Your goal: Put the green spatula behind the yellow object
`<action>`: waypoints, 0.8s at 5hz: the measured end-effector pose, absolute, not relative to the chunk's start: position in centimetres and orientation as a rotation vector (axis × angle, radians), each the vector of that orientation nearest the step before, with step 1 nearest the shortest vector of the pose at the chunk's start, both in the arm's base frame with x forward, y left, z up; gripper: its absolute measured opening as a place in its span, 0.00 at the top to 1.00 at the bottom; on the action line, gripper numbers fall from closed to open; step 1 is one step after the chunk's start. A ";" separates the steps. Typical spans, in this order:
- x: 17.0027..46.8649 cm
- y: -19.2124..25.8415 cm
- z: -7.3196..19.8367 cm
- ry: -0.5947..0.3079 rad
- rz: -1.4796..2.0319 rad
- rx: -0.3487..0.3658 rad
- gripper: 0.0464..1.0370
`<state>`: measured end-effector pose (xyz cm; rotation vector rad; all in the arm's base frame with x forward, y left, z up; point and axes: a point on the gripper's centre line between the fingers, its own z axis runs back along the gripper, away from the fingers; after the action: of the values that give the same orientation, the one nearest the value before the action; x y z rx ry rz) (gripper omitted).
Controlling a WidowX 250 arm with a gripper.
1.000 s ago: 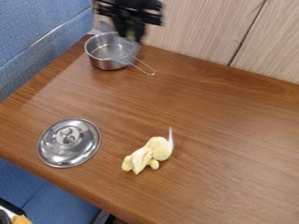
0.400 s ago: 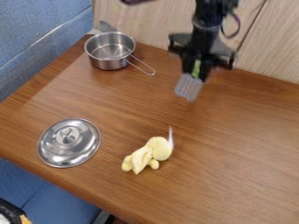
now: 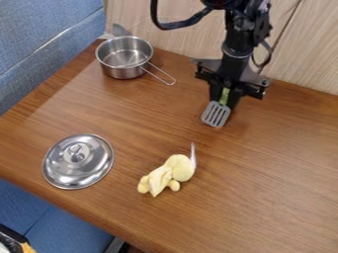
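Note:
The black gripper [image 3: 225, 99] hangs low over the back of the table, right of the pot, shut on the green handle of the spatula [image 3: 216, 114]. The spatula's grey slotted head points down toward the camera, beneath the fingers; whether it touches the wood I cannot tell. The yellow object [image 3: 169, 174], a soft toy with a white pointed tip, lies nearer the front, below and left of the spatula.
A steel pot [image 3: 124, 58] with a wire handle stands at the back left corner. A round metal lid [image 3: 78, 161] lies at the left front. The wooden table [image 3: 277, 163] meets a panelled wall [image 3: 218, 37] behind; blue seating [image 3: 46, 42] borders its left side.
From over the pot, the gripper has moved right with the spatula, then lower and slightly toward the camera. The toy, pot and lid have stayed put.

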<state>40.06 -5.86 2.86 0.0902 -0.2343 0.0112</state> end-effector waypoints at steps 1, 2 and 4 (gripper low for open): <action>39.8 -6.0 2.7 -0.208 0.003 0.086 0.38; 39.3 -5.6 3.1 -0.208 0.020 0.101 0.09; 39.2 -5.1 6.8 -0.259 0.042 0.100 0.04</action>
<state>39.17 -5.05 6.77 0.1003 -0.2595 0.0418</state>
